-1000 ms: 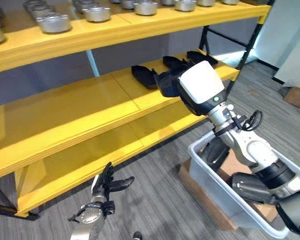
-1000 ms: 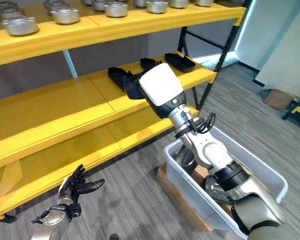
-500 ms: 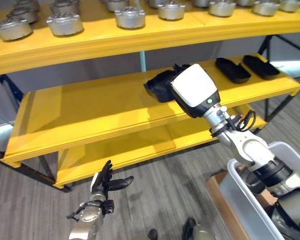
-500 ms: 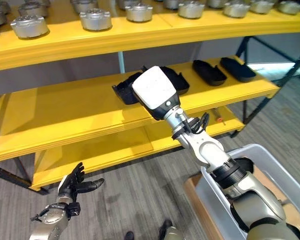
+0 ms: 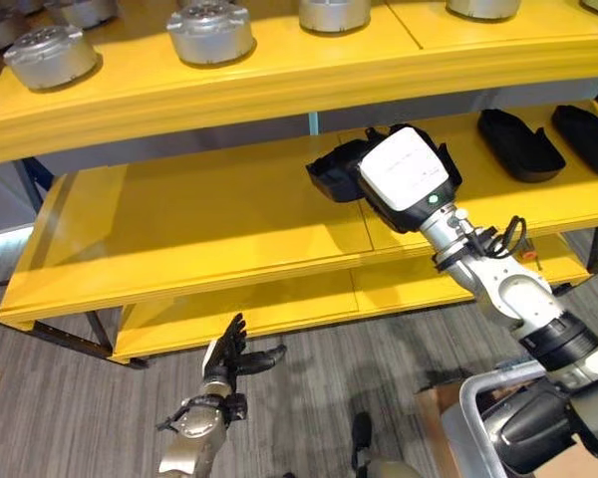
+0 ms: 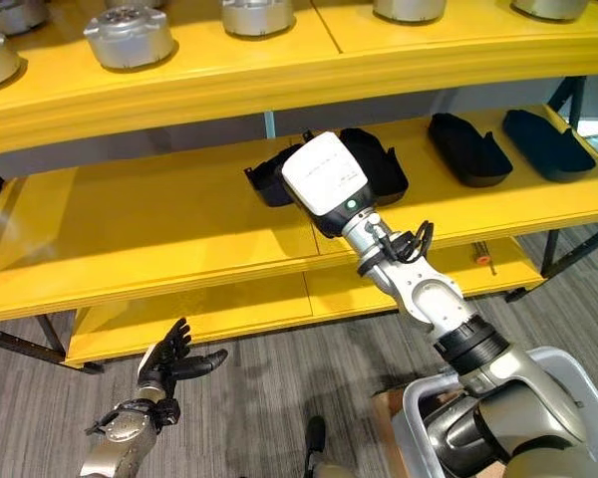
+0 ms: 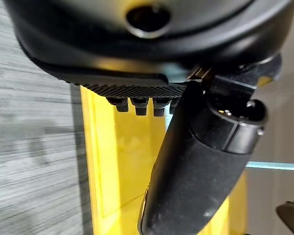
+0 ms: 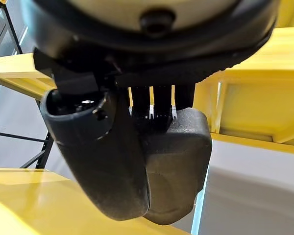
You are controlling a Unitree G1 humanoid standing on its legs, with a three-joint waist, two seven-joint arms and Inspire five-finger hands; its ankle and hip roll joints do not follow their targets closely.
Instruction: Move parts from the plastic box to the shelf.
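Observation:
My right hand (image 5: 405,179), with its white cover, reaches out over the yellow middle shelf (image 5: 209,214). In the right wrist view its thumb (image 8: 95,152) and fingers are curled round a black moulded part (image 8: 179,161). In the head views black plastic (image 5: 331,174) shows on both sides of the hand, on the right a part lying on the shelf board. Two more black parts (image 5: 518,145) (image 5: 584,134) lie further right on the same shelf. A corner of the grey plastic box (image 5: 475,430) shows at the lower right. My left hand (image 5: 225,364) hangs open low above the floor.
Round metal castings (image 5: 209,30) stand in a row on the top shelf (image 5: 279,80), which overhangs the middle one. A lower yellow shelf (image 5: 269,304) runs near the grey floor. The left half of the middle shelf is bare board.
The camera has swung from the box toward the shelf. My right hand still holds the black part over the middle shelf, now left of the three lying parts. The left hand keeps its pose.

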